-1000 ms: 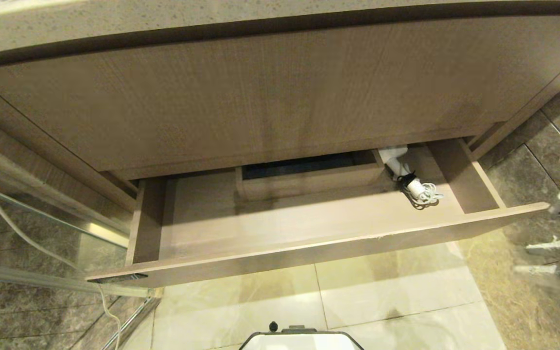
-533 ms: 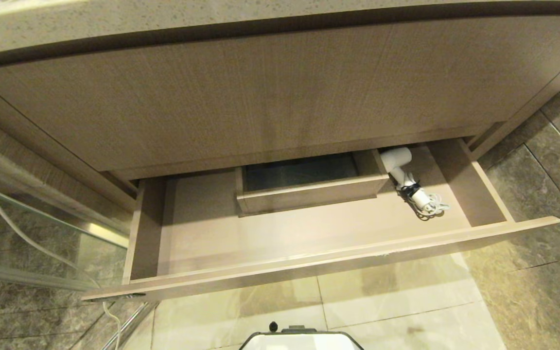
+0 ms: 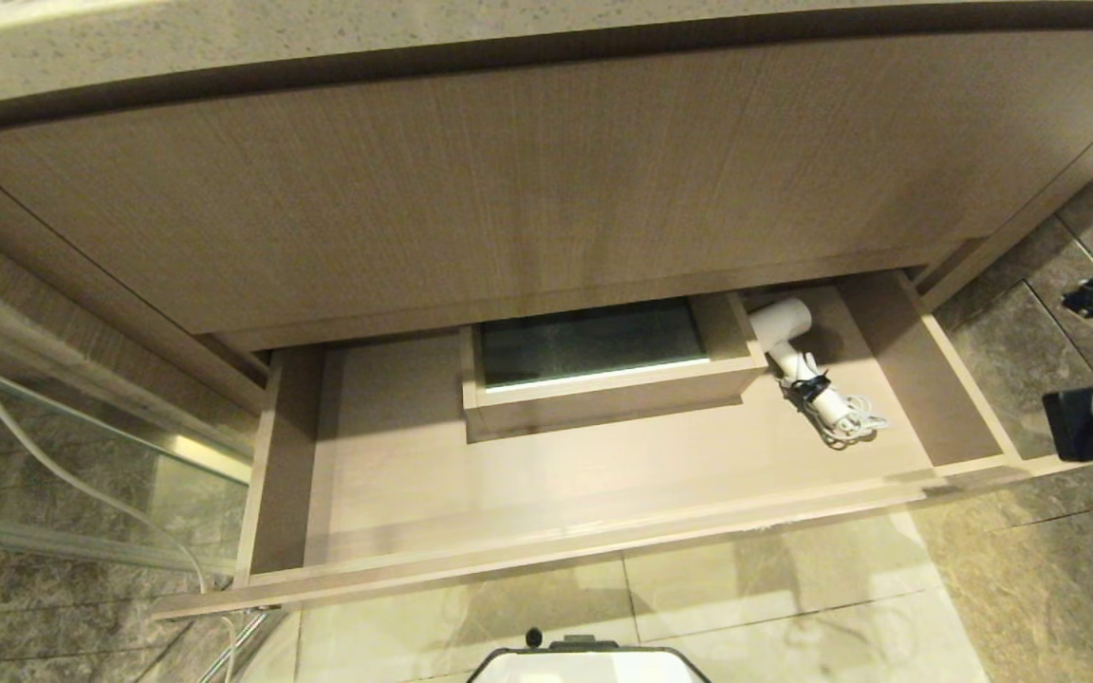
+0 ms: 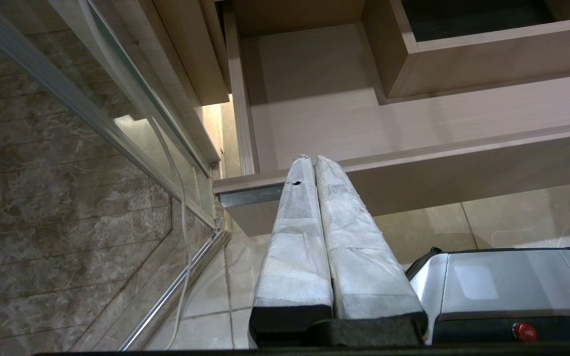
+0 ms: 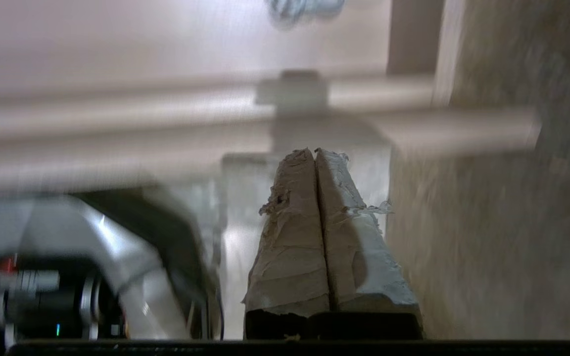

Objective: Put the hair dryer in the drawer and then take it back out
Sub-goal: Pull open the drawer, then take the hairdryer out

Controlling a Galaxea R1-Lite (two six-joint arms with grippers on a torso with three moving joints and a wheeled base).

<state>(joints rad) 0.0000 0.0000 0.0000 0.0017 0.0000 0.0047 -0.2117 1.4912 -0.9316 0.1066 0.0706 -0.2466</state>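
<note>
The hair dryer (image 3: 798, 365) lies at the far right of the open drawer (image 3: 546, 560), cord bundled beside it (ready for retrieval). The right gripper (image 5: 314, 153) is moving near the drawer's right front corner, fingers pressed together, empty; the left gripper (image 4: 313, 159) likewise, but parked.

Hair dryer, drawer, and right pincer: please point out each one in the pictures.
hair dryer (image 3: 782, 323), head view, on its white barrel.
drawer (image 3: 509, 484), head view, on its bare floor.
right pincer (image 5: 314, 154), right wrist view, between its fingertips.
</note>
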